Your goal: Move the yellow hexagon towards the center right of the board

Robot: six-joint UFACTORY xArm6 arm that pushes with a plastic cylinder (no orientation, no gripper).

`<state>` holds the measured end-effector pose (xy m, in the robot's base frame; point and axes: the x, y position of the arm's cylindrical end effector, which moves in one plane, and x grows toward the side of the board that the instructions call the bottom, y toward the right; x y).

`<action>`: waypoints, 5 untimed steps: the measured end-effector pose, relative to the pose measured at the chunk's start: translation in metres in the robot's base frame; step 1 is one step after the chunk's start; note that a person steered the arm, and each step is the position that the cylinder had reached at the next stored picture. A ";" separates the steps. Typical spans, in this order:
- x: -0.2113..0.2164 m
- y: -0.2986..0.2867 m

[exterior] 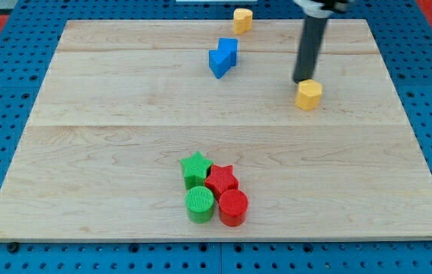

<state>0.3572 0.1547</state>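
A yellow hexagon (308, 95) lies right of the board's middle, in the upper half. My tip (303, 80) stands just above it in the view, touching or nearly touching its top-left edge. The dark rod rises from there to the view's top. A second yellow block (242, 20) lies near the board's top edge, its shape unclear.
A blue block of two joined pieces (222, 57) lies left of my tip. Near the bottom middle sit a green star (195, 168), a red star (222, 180), a green cylinder (200, 204) and a red cylinder (233, 207), bunched together. The wooden board (86, 152) lies on a blue pegboard.
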 end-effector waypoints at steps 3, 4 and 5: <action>0.041 -0.037; 0.054 -0.014; 0.054 -0.005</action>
<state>0.4116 0.1493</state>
